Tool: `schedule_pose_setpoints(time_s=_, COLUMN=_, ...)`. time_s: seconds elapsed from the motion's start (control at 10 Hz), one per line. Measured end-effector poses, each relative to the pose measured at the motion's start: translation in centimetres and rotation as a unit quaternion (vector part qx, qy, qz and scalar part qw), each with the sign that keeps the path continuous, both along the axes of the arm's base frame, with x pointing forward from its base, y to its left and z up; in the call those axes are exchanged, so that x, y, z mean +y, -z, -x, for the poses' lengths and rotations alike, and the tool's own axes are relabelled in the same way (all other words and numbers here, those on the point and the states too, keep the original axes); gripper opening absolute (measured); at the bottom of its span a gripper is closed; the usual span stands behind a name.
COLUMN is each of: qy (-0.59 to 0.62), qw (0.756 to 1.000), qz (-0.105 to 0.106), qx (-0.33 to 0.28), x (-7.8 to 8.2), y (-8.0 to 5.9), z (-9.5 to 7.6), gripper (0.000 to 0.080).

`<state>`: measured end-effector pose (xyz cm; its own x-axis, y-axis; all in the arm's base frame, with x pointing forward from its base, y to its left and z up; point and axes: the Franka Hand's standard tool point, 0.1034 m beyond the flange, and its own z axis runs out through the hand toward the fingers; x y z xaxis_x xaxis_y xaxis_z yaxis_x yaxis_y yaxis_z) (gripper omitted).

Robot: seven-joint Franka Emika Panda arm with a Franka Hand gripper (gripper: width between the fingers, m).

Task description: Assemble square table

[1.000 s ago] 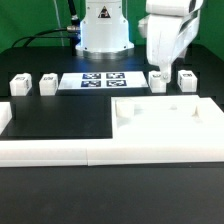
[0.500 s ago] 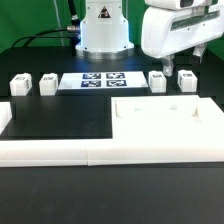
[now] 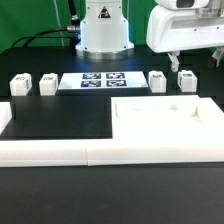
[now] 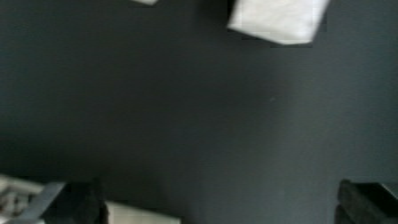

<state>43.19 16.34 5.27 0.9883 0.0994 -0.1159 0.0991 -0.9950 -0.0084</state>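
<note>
- Gripper [image 3: 190, 60] check: what is it doing?
- Jaws spread wide, nothing between them. It hangs in the upper right of the exterior frame, above the table and clear of every part.
- And the table pieces?
- The tabletop slab [image 3: 165, 120] lies flat at the lower right of that frame, against the border rail [image 3: 50, 152] that runs along the bottom. Two legs stand just behind it, the inner right leg [image 3: 158, 79] and the outer right leg [image 3: 187, 79], near each other but apart. The far left leg [image 3: 19, 84] and the near left leg [image 3: 47, 82] stand at the exterior view's left, past the marker board [image 3: 100, 79]. None is fitted yet.
- What does the wrist camera give?
- Mostly bare black table, with a white piece [image 4: 279, 20] at the frame's edge. I can't tell which leg it is.
- So what could go wrong?
- My guess is coming down off-centre. A fingertip could land on a leg's top and topple it. A wide-open finger could also nudge the neighbouring leg, since that right pair stands close. A skewed grasp would leave the leg tilted for its socket.
</note>
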Motion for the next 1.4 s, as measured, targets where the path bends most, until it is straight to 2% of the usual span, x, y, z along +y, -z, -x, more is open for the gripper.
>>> schedule_pose_setpoints(time_s=0.4, qy=-0.007, qw=1.000, qz=0.001, qx=0.007, x=-0.1, y=0.0, z=-0.1, gripper=0.0649)
schedule_pose_setpoints(time_s=0.5, qy=0.017, qw=0.998, qz=0.007, qx=0.063, x=-0.3, y=0.4, z=1.4, gripper=0.0649)
schedule_pose_setpoints(time_s=0.7, qy=0.038, qw=0.981, qz=0.003, qx=0.190, x=0.5, y=1.2, z=2.6, gripper=0.0649)
schedule_pose_setpoints(time_s=0.8, qy=0.036, qw=0.978, qz=0.004, qx=0.204, x=1.2, y=1.6, z=1.8, gripper=0.0649)
schedule_pose_setpoints(time_s=1.0, qy=0.028, qw=0.961, qz=0.017, qx=0.274, x=1.1, y=1.4, z=3.0, gripper=0.0649)
schedule_pose_setpoints(time_s=1.2, qy=0.025, qw=0.935, qz=0.028, qx=0.352, x=0.9, y=1.7, z=3.1, gripper=0.0649)
schedule_pose_setpoints(time_s=1.3, qy=0.027, qw=0.927, qz=0.032, qx=0.372, x=0.9, y=2.0, z=3.3, gripper=0.0649)
schedule_pose_setpoints(time_s=1.4, qy=0.038, qw=0.914, qz=0.047, qx=0.401, x=0.8, y=2.6, z=4.5, gripper=0.0649)
